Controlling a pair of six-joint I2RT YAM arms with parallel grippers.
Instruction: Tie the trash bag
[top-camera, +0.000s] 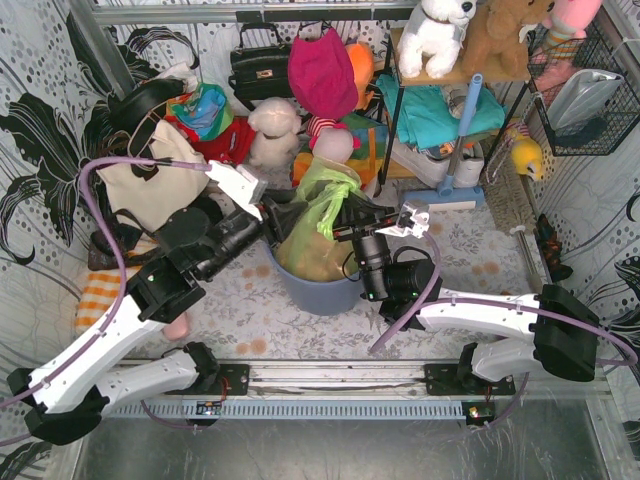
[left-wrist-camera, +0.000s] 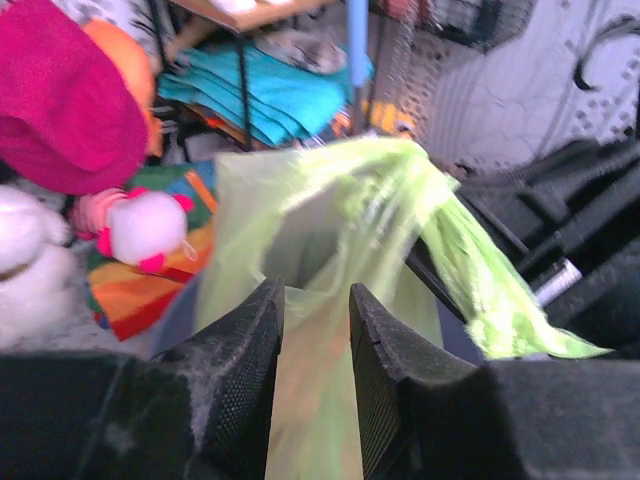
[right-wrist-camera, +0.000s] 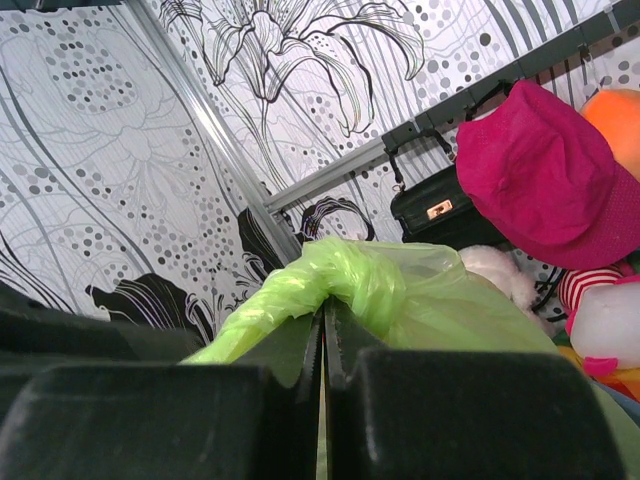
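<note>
The light-green trash bag (top-camera: 325, 200) stands in a round blue-grey bin (top-camera: 320, 290) at the middle of the table, with tan paper showing through its lower part. My right gripper (top-camera: 345, 222) reaches in from the right and is shut on a twisted strand of the trash bag (right-wrist-camera: 400, 290); green film shows in the seam of the right gripper (right-wrist-camera: 323, 315). My left gripper (top-camera: 272, 212) is at the bag's left side. In the left wrist view the left gripper (left-wrist-camera: 315, 290) has its fingers (left-wrist-camera: 240, 370) parted, and the trash bag (left-wrist-camera: 330, 200) lies loose beyond the gap.
A cream tote bag (top-camera: 150, 180) lies at the left behind the left arm. Plush toys (top-camera: 275, 130), a magenta hat (top-camera: 322, 70) and a black handbag (top-camera: 258, 65) crowd the back. A shelf with teal cloth (top-camera: 440, 110) and a wire basket (top-camera: 590, 90) stand at the right.
</note>
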